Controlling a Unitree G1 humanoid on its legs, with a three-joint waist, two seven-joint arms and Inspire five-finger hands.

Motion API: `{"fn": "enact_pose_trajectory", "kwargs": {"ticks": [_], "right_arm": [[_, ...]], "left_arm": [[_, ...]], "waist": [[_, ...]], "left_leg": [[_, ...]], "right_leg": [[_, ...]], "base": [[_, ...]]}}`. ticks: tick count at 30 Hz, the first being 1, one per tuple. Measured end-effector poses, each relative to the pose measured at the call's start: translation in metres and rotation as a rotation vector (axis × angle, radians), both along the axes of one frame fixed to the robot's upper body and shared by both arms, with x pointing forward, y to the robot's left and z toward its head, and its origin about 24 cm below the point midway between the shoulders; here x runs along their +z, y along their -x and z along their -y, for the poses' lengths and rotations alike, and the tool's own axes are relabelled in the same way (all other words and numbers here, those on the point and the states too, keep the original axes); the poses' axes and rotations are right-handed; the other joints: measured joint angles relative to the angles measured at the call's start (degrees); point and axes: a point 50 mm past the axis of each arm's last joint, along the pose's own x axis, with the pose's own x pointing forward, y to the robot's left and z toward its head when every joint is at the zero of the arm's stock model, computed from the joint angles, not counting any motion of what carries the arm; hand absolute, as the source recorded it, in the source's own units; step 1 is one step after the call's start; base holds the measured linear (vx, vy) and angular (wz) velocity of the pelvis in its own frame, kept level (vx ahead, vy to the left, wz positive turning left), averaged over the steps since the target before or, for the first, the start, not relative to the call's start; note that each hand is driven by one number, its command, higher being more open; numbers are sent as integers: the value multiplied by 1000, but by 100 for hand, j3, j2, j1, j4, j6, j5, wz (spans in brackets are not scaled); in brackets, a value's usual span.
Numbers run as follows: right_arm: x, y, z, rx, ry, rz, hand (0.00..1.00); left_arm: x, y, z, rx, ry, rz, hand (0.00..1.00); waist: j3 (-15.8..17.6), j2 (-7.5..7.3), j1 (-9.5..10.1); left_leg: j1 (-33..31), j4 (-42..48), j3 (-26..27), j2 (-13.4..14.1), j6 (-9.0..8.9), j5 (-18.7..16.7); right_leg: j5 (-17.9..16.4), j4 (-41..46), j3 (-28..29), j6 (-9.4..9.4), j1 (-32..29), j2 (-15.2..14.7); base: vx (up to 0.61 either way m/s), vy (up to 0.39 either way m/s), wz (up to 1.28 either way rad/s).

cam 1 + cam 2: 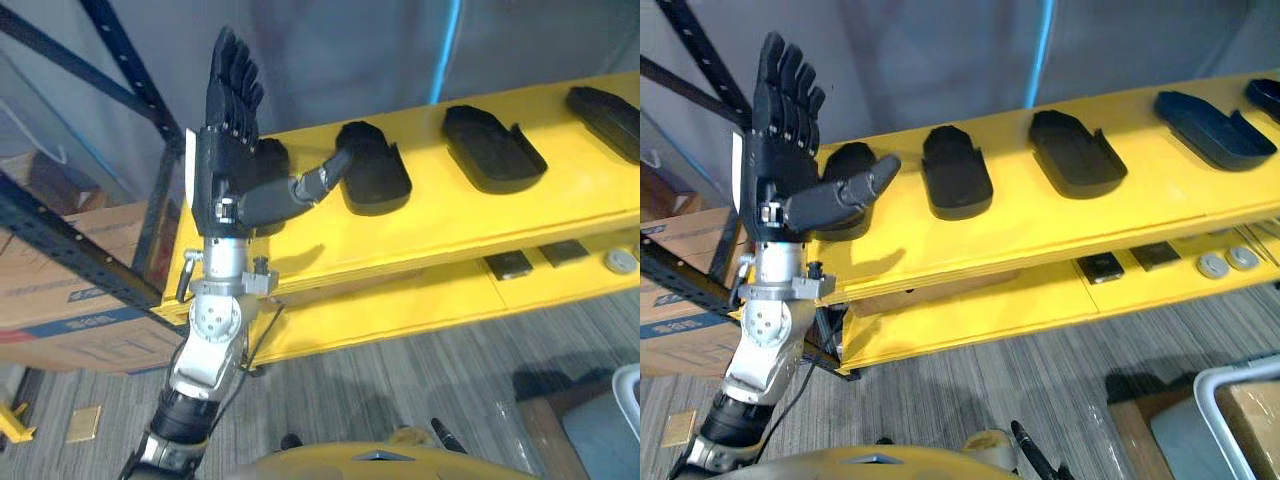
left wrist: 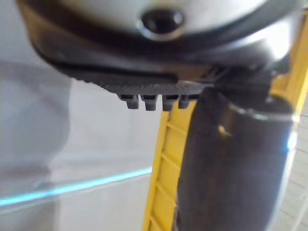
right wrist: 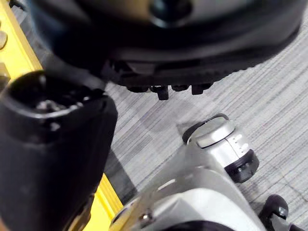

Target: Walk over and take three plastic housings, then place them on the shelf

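Note:
Several black plastic housings lie in a row on the top board of the yellow shelf (image 1: 430, 235). One housing (image 1: 372, 170) sits just right of my left hand (image 1: 225, 150); others (image 1: 490, 148) (image 1: 608, 118) follow further right. My left hand is raised in front of the shelf's left end, open, fingers straight up and thumb pointing toward the housings. It holds nothing and partly hides the leftmost housing (image 1: 852, 165). In the right wrist view my right hand (image 3: 168, 43) hangs over the grey carpet beside the shelf's edge, open and empty.
The lower yellow board carries flat black squares (image 1: 508, 265) and round grey discs (image 1: 621, 261). A dark blue rack frame (image 1: 60, 240) and a cardboard box (image 1: 60, 295) stand at the left. A white-rimmed bin (image 1: 1240, 410) sits on the floor at the lower right.

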Motion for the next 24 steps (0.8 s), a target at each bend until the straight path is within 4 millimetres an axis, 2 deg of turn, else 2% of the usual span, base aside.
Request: {"fn": "enact_pose_trajectory", "kwargs": {"ticks": [3,6,8,9,10,11,12,14,17,19,20,24], "right_arm": [[1,-12,3,60,13,9,100],[0,-30,2,100,18,26,100],[2,-46,1,120,16,55,100],[2,-50,1,123,16,63,100],[3,-58,1,130,15,78,100],[4,-65,0,135,13,91,100],[4,-67,0,137,12,97,100],[5,-73,0,143,7,109,100],[6,-73,6,146,7,98,100],[5,-69,12,147,11,71,100],[6,-70,15,148,12,63,100],[8,-68,26,160,24,50,100]], "left_arm": [[-22,10,-4,-32,-56,-95,100],[-41,20,-3,-205,-122,-195,100],[-66,28,0,-435,-153,-363,100],[-74,30,2,-493,-165,-411,100],[-93,36,6,-608,-189,-518,100],[-113,44,11,-726,-189,-643,100],[-122,48,13,-777,-185,-705,100],[-154,70,14,-943,-130,-921,100],[-171,94,10,-1112,-117,-1065,100],[-173,102,6,-1209,-120,-1098,100],[-173,107,3,-1253,-61,-1106,100],[-172,112,2,-1331,33,-1101,100]], "waist": [[-79,-15,201],[-74,-71,356],[-82,-104,473],[-83,-103,484],[-87,-96,491],[-93,-90,490],[-99,-78,492],[-98,-81,481],[-97,-83,469],[-98,-74,463],[-99,-73,447],[-115,-43,438]], "left_leg": [[-112,-3,-193,-28,33,63],[-194,-5,-370,-54,50,107],[-196,-6,-432,-65,53,110],[-204,-6,-452,-71,59,114],[-228,-6,-482,-78,64,118],[-264,-5,-497,-82,66,121],[-275,-5,-500,-83,67,121],[-297,-4,-493,-82,48,104],[-298,-2,-456,-75,23,85],[-298,-2,-428,-70,13,76],[-290,-2,-406,-59,7,71],[-254,-4,-386,-39,-12,58]], "right_leg": [[-20,-3,-198,-7,8,-24],[-51,-9,-372,-32,33,-40],[-66,-76,-454,-54,109,-40],[-66,-87,-471,-53,118,-42],[-67,-94,-494,-53,117,-45],[-67,-105,-505,-52,98,-46],[-66,-113,-507,-52,91,-45],[-55,-179,-506,-40,92,-38],[-23,-193,-490,9,92,-30],[-22,-208,-481,9,91,-23],[-22,-223,-465,9,91,-12],[-20,-279,-455,6,142,11]], "base": [[-29,-7,34],[-33,3,31],[-20,4,18],[-12,4,15],[-7,7,13],[0,8,10],[20,6,4],[42,-1,-1],[84,-16,-3],[69,-18,-6],[51,-20,-8],[14,-12,-3]]}}
